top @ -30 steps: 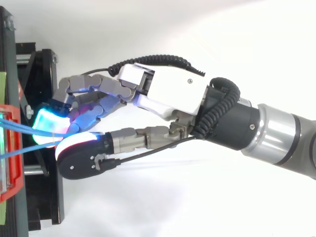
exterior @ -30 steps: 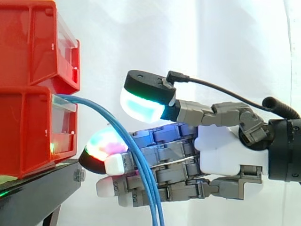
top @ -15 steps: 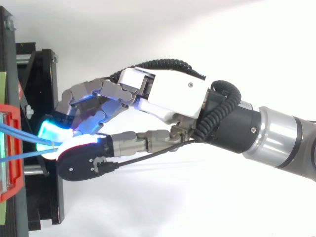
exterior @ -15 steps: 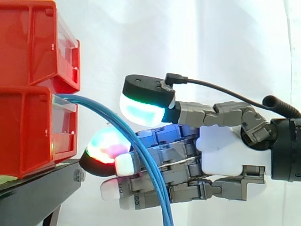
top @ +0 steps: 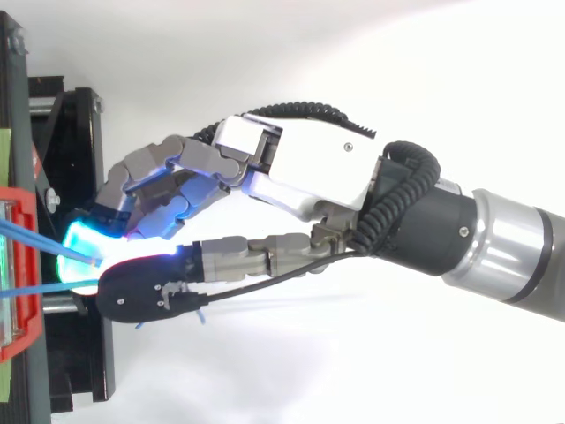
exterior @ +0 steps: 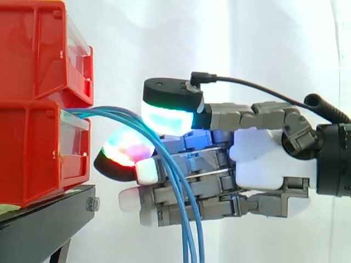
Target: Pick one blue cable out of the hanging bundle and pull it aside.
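Side view: we see a bundle of thin blue cables arching out of the lower of two stacked red plastic bins on a black stand, then hanging down across the fingers. The robot hand reaches in from the right. From the top view, we see its thumb and curled fingers around blue cables just beside the bin.

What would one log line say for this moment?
hand: amid thin blue cables | cables: hanging from lower red plastic bin | grip: unclear
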